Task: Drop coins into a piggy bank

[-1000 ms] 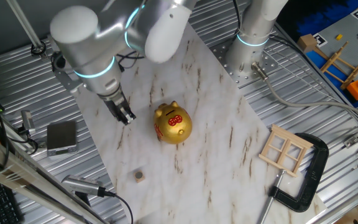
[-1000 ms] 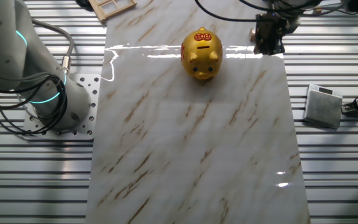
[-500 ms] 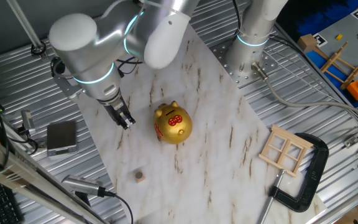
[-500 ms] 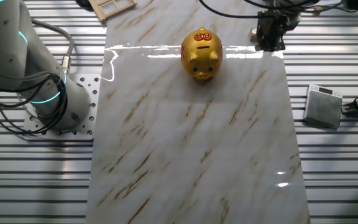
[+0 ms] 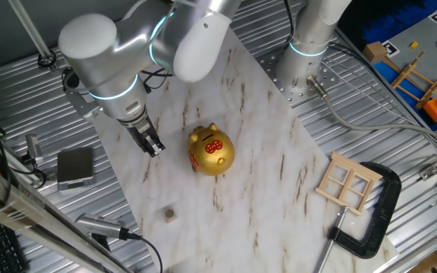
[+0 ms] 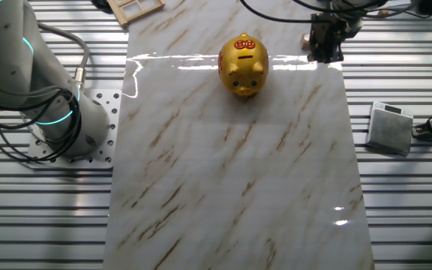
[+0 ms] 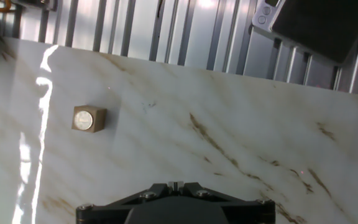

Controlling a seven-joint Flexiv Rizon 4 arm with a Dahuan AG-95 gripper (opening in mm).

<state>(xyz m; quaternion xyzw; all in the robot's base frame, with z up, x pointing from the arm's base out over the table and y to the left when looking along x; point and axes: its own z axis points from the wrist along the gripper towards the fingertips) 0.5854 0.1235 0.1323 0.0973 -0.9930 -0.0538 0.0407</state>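
Note:
The gold piggy bank [image 5: 210, 150] stands mid-slab on the marble board and also shows in the other fixed view [image 6: 244, 64]. The coin [image 5: 171, 215] is a tiny silvery disc lying on a small brown block near the board's front edge. In the hand view it is a pale round disc on a squarish brown block, ahead and to the left of the fingers. My gripper [image 5: 152, 144] hangs left of the pig, above the board, with its jaws together and nothing between them [image 7: 174, 184]. It also shows in the other fixed view [image 6: 325, 49].
A grey box [image 5: 75, 167] lies on the ribbed table left of the board [image 6: 390, 127]. A wooden window frame [image 5: 347, 184] and a black C-clamp [image 5: 378, 220] lie at the right. A second arm's base [image 5: 309, 45] stands at the back.
My gripper has barely moved; the pig and the coin have not moved.

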